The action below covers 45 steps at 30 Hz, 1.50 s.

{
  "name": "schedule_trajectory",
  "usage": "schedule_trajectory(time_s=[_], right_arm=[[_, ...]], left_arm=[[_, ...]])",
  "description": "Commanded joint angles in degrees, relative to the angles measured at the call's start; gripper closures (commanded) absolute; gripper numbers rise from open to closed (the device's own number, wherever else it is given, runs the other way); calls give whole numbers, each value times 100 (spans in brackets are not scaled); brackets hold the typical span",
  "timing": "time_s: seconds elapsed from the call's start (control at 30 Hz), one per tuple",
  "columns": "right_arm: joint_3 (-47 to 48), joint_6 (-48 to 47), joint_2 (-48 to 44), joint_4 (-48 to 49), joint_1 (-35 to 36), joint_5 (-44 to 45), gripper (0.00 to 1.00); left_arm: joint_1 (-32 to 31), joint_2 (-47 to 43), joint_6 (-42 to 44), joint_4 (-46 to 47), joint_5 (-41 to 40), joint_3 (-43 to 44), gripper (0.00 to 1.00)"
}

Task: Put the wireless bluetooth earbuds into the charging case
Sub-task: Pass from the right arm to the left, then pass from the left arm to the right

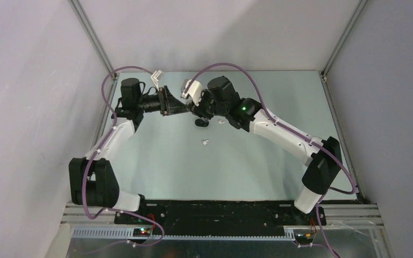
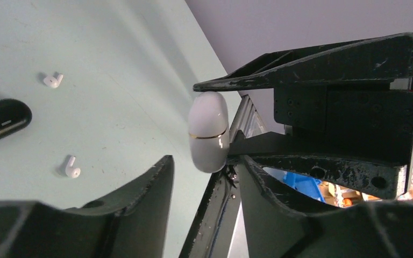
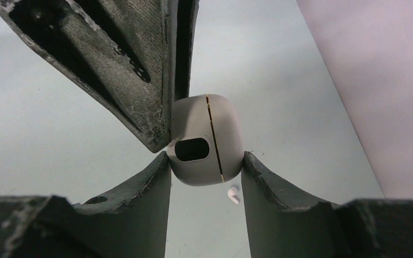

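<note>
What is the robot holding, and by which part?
The right claw holds the small white rounded plastic charging case, pinched by two opposite sides. The left claw is not gripping it.

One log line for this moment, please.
right gripper: shut on closed case, aloft | left gripper: open, straddling case | earbuds: both loose on table | inserted: none

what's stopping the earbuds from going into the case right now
The charging case is closed, its seam shut all round, and the right gripper holds it off the table. Both earbuds lie loose on it.
</note>
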Motion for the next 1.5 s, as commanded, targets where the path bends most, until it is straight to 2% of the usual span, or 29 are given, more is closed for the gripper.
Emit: schedule_trajectory(time_s=[0.0,0.3,0.43,0.5,0.57,0.6,0.67,0.73,0.87,0.9,0.93,1.03,1.17,1.37,1.47], right_arm=[[324,62,97,293,80,-11,83],[333,88,141,347,115,7,84],[357,107,171,351,117,-19,84],[373,100,171,297,122,-78,81],[381,105,147,163,105,-211,72],[381,113,111,28,73,-276,62],[403,187,42,-237,11,-539,43],[494,392,-48,-646,-129,-865,30],[1352,924,-74,-1861,-556,-1771,16],[1490,1066,-59,-2209,-703,-1917,15],[1738,1125,-41,-2348,-769,-2218,13],[2062,1221,-11,-2836,-1057,-2807,12],[2122,1135,21,-2991,-1184,-3434,15],[2216,1714,402,-2717,-1187,-4110,22],[2561,1962,652,-2599,-1175,-4618,25]], left_arm=[[-49,41,-241,304,405,271,50],[-77,95,-540,734,594,272,75],[-76,126,-610,886,699,252,83],[-72,155,-777,1149,769,200,89],[-67,206,-1041,1556,867,134,97],[-61,224,-1231,1888,911,59,99],[-30,218,-1480,2368,940,-50,100],[5,184,-1692,2868,948,-189,100],[101,43,-2158,4158,956,-605,100],[120,-5,-2446,4929,971,-796,100],[137,-28,-2510,5211,1009,-858,100],[166,-234,-2107,5615,1200,-1110,100],[172,-492,-1986,6057,1207,-1339,100],[156,-984,-1772,6218,1146,-1506,100],[115,-1148,-1714,6155,1197,-1621,100]])
